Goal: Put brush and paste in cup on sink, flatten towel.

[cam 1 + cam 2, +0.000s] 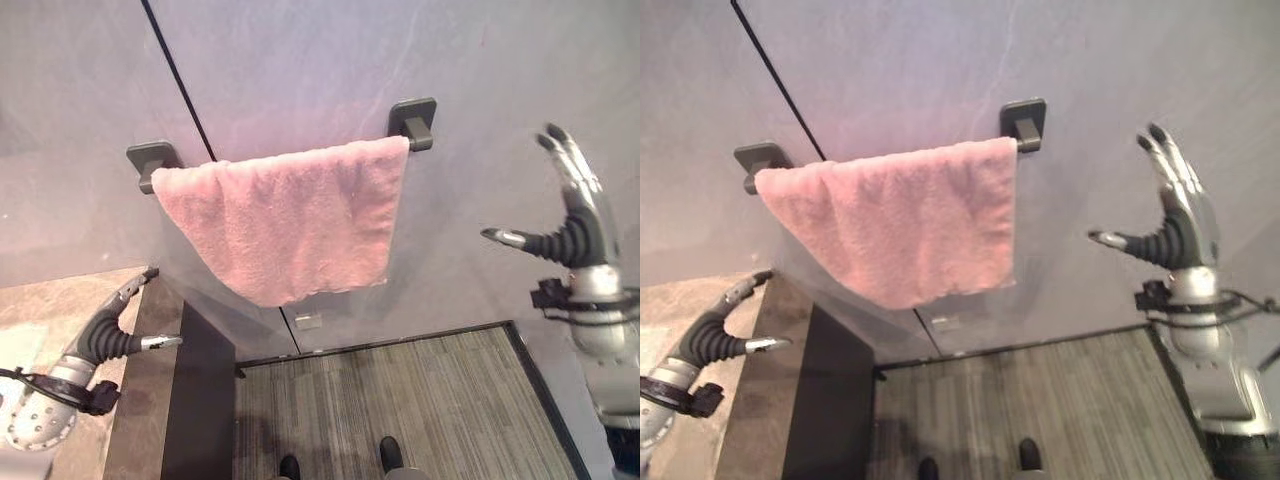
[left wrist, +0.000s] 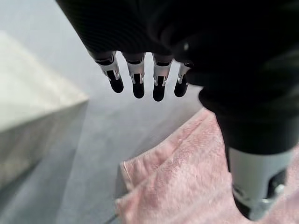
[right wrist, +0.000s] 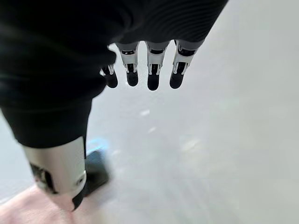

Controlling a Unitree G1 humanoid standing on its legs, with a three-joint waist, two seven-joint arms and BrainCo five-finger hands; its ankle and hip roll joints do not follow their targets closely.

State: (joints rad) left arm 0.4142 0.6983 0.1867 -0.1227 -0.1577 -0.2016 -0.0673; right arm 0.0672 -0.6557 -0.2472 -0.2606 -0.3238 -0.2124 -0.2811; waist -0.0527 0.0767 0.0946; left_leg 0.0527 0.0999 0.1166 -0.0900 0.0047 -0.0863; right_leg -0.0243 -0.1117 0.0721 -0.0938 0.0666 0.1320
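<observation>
A pink towel [image 1: 285, 222] hangs over a dark wall bar, spread between its two brackets, its lower edge slanting down toward the middle. My left hand [image 1: 112, 333] is low at the left above the stone counter, fingers straight and empty, a short way below the towel's left corner [image 2: 187, 182]. My right hand [image 1: 578, 215] is raised at the right in front of the grey wall, fingers straight and thumb spread, clear of the towel's right edge. In the right wrist view the right bracket [image 3: 96, 170] lies past the thumb.
A beige stone counter [image 1: 40, 320] with a dark side panel [image 1: 205, 400] stands at the lower left. The bar's brackets [image 1: 415, 120] jut from the grey wall. Striped floor [image 1: 400, 400] lies below. A black seam [image 1: 180, 80] runs down the wall.
</observation>
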